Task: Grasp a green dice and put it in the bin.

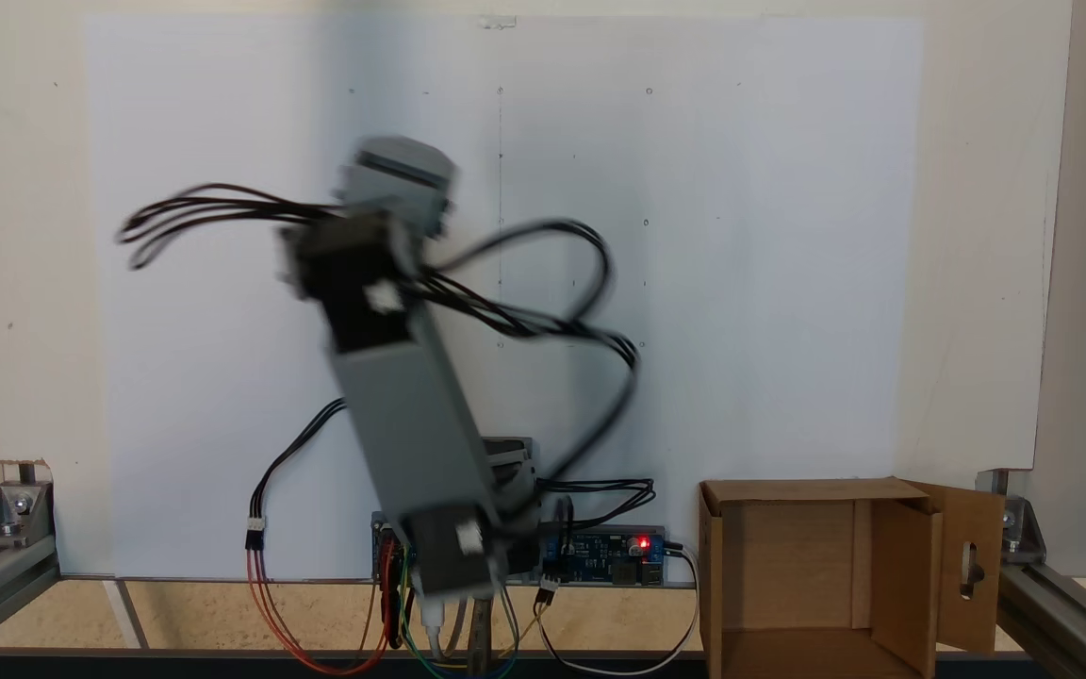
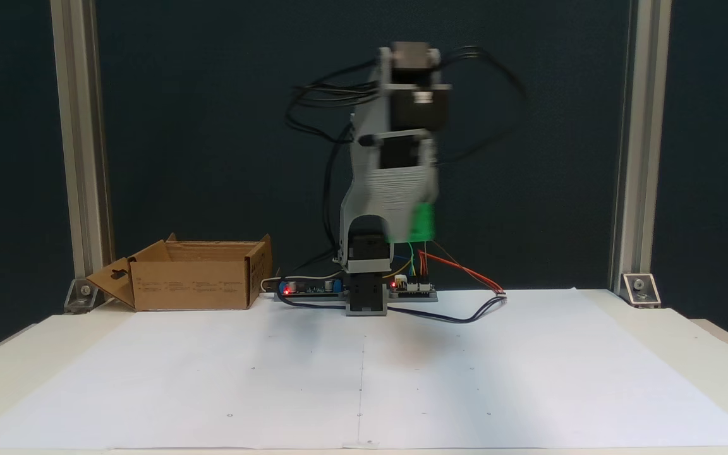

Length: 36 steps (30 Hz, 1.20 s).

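My gripper (image 2: pixel 416 222) is raised and blurred, fingers apparently clamped on the green dice (image 2: pixel 424 221). The cardboard bin (image 2: pixel 193 283) sits on the table, well apart, down-left of my fingers.

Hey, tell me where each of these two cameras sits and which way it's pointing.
A fixed view: overhead, looking down on the white sheet; blurred arm, bin at lower right.
A fixed view: at the table's front, looking level at the arm's base; gripper raised, green dice in it, bin at left.
Shared: arm, bin, sheet, red-lit boards.
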{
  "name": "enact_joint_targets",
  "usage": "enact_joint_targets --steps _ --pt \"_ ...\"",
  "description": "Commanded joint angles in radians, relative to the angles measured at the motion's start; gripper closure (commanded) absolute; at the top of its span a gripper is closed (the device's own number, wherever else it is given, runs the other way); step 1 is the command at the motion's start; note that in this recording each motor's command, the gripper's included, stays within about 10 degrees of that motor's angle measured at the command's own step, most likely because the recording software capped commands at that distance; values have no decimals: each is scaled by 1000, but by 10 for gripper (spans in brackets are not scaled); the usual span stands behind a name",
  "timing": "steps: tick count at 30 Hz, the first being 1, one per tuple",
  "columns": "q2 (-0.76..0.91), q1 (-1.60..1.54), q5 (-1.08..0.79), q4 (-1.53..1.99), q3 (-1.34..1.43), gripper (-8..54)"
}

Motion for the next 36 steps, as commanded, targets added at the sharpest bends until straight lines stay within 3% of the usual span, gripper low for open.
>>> enact_joint_targets --steps 1,9,17,28,36 --pt "118 78 -2 -78 -5 336" --pt "270 440 -216 -67 0 336" --pt "308 842 -440 28 -2 336" --pt "288 1486 -824 44 -3 336" --pt "143 1816 -1000 -35 -3 336"
